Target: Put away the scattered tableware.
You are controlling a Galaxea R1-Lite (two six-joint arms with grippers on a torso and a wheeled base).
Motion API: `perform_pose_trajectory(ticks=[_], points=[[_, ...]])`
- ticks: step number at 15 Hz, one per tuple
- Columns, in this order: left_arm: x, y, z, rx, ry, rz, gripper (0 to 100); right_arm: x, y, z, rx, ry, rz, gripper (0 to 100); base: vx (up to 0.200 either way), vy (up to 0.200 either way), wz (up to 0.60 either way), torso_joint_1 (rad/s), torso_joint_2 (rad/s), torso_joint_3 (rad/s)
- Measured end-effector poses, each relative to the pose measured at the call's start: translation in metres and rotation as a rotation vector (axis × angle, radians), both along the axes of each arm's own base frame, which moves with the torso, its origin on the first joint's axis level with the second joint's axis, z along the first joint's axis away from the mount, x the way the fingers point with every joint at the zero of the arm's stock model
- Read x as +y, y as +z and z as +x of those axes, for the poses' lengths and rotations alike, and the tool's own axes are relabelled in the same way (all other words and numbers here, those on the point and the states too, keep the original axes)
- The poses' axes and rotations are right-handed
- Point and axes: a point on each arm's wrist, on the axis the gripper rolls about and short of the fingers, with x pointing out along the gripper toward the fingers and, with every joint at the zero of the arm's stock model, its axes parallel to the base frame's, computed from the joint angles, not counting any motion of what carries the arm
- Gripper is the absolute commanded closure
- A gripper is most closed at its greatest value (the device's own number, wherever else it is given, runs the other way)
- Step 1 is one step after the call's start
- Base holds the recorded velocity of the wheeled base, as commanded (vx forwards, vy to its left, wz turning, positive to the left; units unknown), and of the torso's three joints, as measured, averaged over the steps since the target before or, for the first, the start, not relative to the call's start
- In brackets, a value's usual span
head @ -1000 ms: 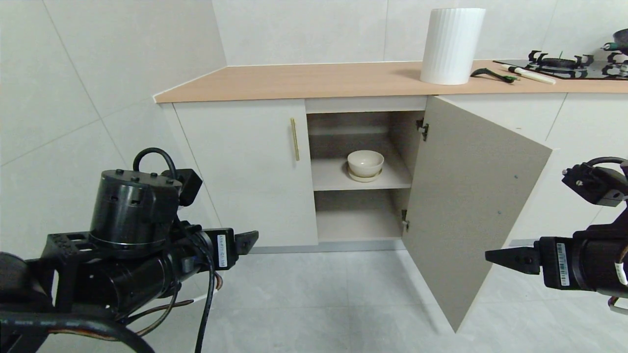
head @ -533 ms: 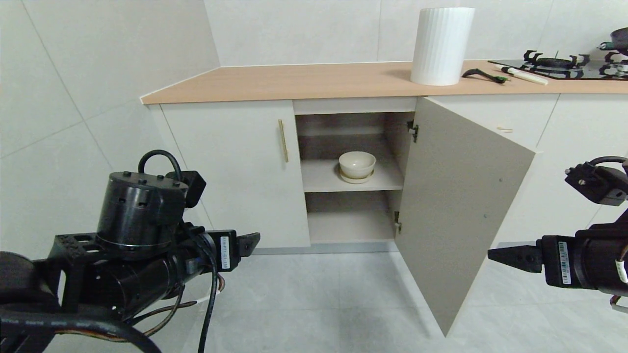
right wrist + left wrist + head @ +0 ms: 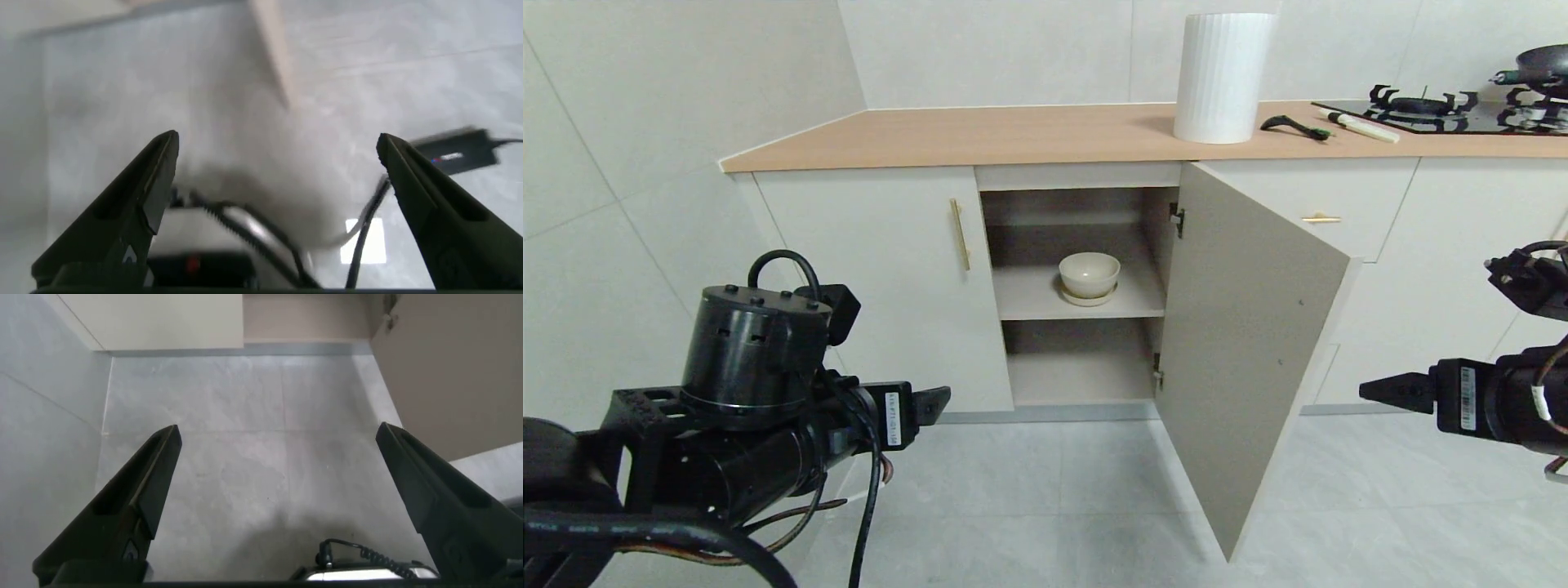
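A kitchen — wooden counter [image 3: 1013, 131], gas hob [image 3: 1417, 104], cupboards [image 3: 858, 269].

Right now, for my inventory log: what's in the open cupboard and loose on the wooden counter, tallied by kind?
Cream ceramic bowl: 1
Cream round saucer: 1
White ribbed cylindrical container: 1
Dark curved utensil: 1
White slim utensil: 1
Total: 5

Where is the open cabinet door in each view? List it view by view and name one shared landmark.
Head view: cabinet door standing open, right of the shelf holding the bowl.
Left wrist view: the tan panel beside the cabinet opening, beyond the jaws.
Right wrist view: blurred; probably the pale slanted strip ahead of the jaws.
Shared landmark: the grey tiled floor.
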Motion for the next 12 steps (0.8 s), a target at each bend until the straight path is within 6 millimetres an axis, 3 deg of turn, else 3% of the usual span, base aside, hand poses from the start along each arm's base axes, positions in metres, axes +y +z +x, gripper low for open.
perform_pose_trajectory(ticks=[5,12], points=[[0.002,0.005,-0.002,-0.018,0.001,-0.010,0,-0.021,-0.007,0.047,-0.101,-0.194,-0.006,0,0.000,0.000,0.00,0.000,0.00,0.000],[0.006,0.014,-0.009,-0.049,0.002,-0.028,0,-0.041,-0.027,0.119,-0.111,-0.244,-0.100,0,0.000,0.000,0.00,0.000,0.00,0.000]])
